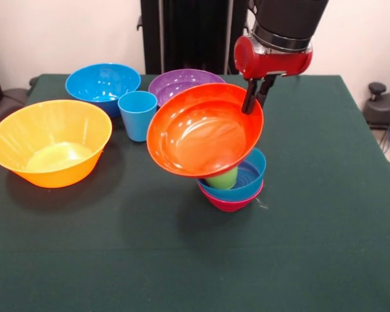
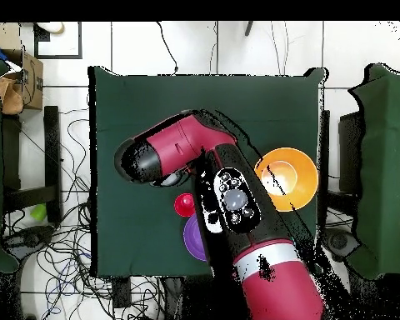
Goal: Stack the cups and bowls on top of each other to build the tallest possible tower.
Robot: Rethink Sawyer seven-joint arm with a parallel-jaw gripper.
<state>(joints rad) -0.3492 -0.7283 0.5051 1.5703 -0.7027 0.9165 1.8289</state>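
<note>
My gripper (image 1: 253,105) is shut on the right rim of the red-orange bowl (image 1: 201,133), one finger inside and one outside. The bowl hangs tilted, its opening facing the front view camera, just above the tower. That tower is a small magenta bowl (image 1: 229,203), a small blue bowl (image 1: 250,179) nested in it, and a lime green cup (image 1: 224,179) standing inside. The tilted bowl's low edge covers the cup's top. In the overhead view the arm (image 2: 228,200) hides the gripper and the tower.
On the green table (image 1: 325,227) the very large yellow-orange bowl (image 1: 52,140) (image 2: 287,177) sits at the left. Behind it stand the large blue bowl (image 1: 103,84), a light blue cup (image 1: 138,114) and the purple bowl (image 1: 182,83) (image 2: 193,237).
</note>
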